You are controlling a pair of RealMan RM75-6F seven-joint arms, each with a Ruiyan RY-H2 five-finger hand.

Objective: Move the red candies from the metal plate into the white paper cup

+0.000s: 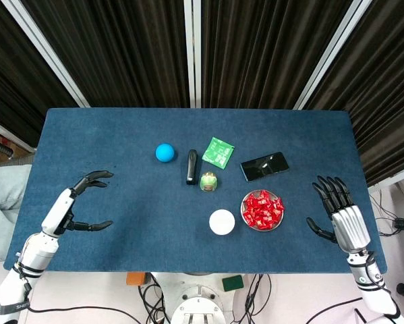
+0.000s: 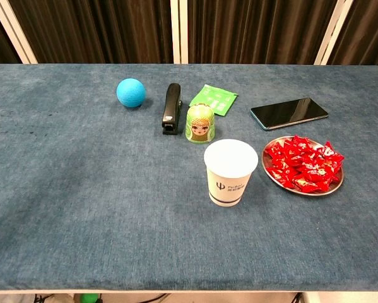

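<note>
Both hands empty, fingers spread: left hand (image 1: pixel 80 202) parked at the table's (image 1: pixel 94 145) left edge, right hand (image 1: pixel 340 212) nearer the work. Candies (image 1: pixel 262 208) all piled on the plate (image 2: pixel 272 176), cup (image 1: pixel 222 222) upright just beside it — short transfer, probably deliberate. Chest view shows the cup's logo, no hands.

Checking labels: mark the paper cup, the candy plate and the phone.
paper cup (image 2: pixel 230 180), chest view, on its front wall above the logo.
candy plate (image 2: pixel 274 177), chest view, on the bare metal rim at left.
phone (image 2: pixel 289 112), chest view, on the middle of its screen.
</note>
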